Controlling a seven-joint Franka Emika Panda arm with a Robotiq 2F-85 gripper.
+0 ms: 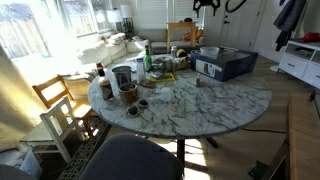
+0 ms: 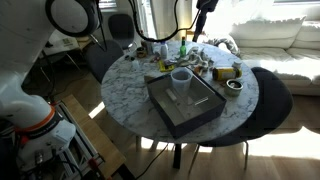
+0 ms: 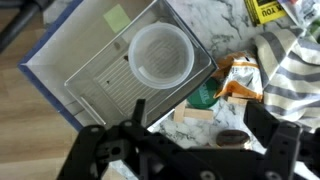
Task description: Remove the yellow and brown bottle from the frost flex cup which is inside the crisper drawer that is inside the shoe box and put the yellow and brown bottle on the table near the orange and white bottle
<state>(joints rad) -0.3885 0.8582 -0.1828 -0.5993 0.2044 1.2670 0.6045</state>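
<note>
- Wrist view: the hand [image 3: 190, 150] is spread wide open with nothing in it. One finger sits at the bottom left of the frame and the other at the bottom right, with only counter clutter showing in between.
- In an exterior view the hand [image 1: 205, 6] hangs high over the far side of the counter [image 1: 200, 105], not touching anything.
- At about 11 o'clock from the hand in the wrist view there's a see-through cup [image 3: 160, 55]. It stands upright in a clear drawer [image 3: 105, 85], and the drawer sits inside the blue box [image 3: 55, 60].
- From above, all I can see in the cup is its pale bottom.
- The yellow bottle [image 3: 265, 10]: I think it's the yellow thing with dark print at 1 o'clock, at the top edge of the wrist view. It's on the counter, outside the box, but it's too cropped to be sure.
- An orange snack bag [image 3: 235, 80] lies just beside the box's corner, at about 1 o'clock from the hand. A striped cloth [image 3: 295, 70] is at 2 o'clock.
- In both exterior views the box [image 2: 195, 115] sits near the counter's edge. The rest of the clutter, including a metal can [image 1: 122, 78], is bunched up beside it.
</note>
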